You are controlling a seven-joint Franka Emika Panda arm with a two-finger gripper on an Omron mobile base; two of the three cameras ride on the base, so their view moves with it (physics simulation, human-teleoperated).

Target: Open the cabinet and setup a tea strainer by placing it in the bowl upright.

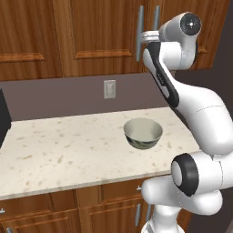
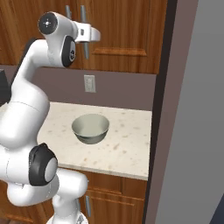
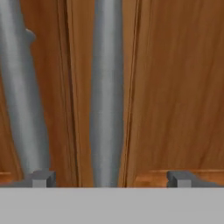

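The cabinet (image 1: 100,32) of reddish wood hangs above the counter, both doors shut. Its two silver bar handles (image 1: 140,34) stand side by side at the middle seam. My gripper (image 1: 143,36) is raised up against them and open. In the hand view one bar handle (image 3: 107,87) runs between the two fingertips (image 3: 41,178), which stand wide apart and do not touch it; the other handle (image 3: 19,87) passes at the left. The bowl (image 1: 143,132) (image 2: 90,127) sits upright on the counter below, with nothing in it. The tea strainer is out of view.
A speckled stone counter (image 1: 59,150) carries the bowl. A wall socket (image 1: 109,88) is on the backsplash. A dark appliance (image 1: 3,118) stands at the far left. A grey wall panel (image 2: 192,109) bounds the counter on the right. Low cabinets (image 1: 91,209) sit beneath.
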